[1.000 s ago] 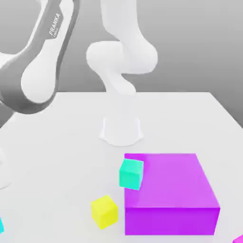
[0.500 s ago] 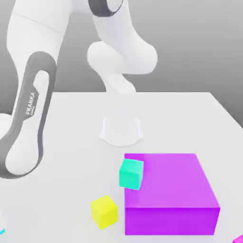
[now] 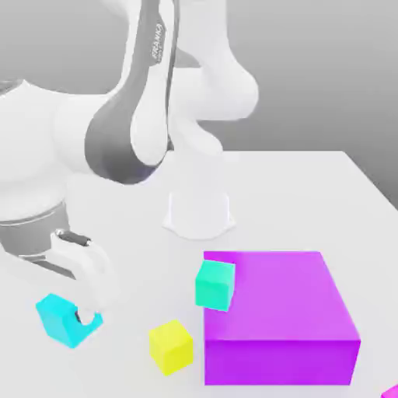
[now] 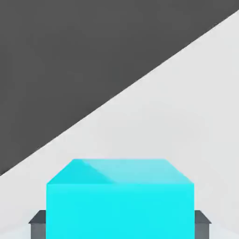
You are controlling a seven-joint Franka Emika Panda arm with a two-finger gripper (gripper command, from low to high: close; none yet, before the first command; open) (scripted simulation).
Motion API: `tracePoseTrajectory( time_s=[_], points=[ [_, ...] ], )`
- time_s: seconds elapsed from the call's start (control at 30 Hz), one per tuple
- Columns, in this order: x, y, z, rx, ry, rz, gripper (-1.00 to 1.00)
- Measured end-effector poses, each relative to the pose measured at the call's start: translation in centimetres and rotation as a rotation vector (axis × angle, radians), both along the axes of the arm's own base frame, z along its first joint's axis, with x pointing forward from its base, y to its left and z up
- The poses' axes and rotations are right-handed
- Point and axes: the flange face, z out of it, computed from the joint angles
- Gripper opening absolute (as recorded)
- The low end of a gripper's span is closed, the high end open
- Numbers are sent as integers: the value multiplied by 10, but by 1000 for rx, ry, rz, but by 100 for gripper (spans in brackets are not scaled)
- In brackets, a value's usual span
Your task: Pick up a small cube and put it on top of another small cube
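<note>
So the arm swings in from the exterior view's left since a second ago, and the small cube (image 3: 62, 319), barely peeking in at the frame edge before, now sits pinched between the jaws of the gripper (image 3: 78, 317). The table (image 3: 295, 194) is plain white under a flat grey backdrop. The cube has no long axis really; it hangs a bit tilted, one corner pointing toward the exterior view's left. The hand view gets its flat cyan face (image 4: 120, 205) square on, with dark finger pads (image 4: 37, 223) touching either side, which the exterior view hides. The exterior view adds the teal cube (image 3: 214, 284), yellow cube (image 3: 171, 347) and purple block (image 3: 280, 311), all well apart from the jaws.
</note>
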Motion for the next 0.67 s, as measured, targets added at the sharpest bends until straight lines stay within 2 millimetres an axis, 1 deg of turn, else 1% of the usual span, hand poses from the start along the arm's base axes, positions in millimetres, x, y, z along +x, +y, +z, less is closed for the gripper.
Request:
tracePoseTrajectory(
  time_s=[0.07, 0.1, 0.23, 0.37, 0.4, 0.43, 0.53, 0.57, 0.67],
  points=[
    [-8, 35, 15, -2, 0, 45, -100],
    [-13, 50, 22, -6, 0, 62, -100],
    [-41, 96, 46, -44, 2, 113, -100],
    [-75, 142, 62, -115, 4, 173, -100],
    [-81, 149, 60, -131, 4, 182, -100],
    [-83, 152, 53, -140, 4, 186, -100],
    [-86, 155, 18, -149, 3, 190, -100],
    [-87, 155, 7, -150, 3, 190, 100],
    [-87, 155, 7, -150, 3, 190, 100]
  ],
)
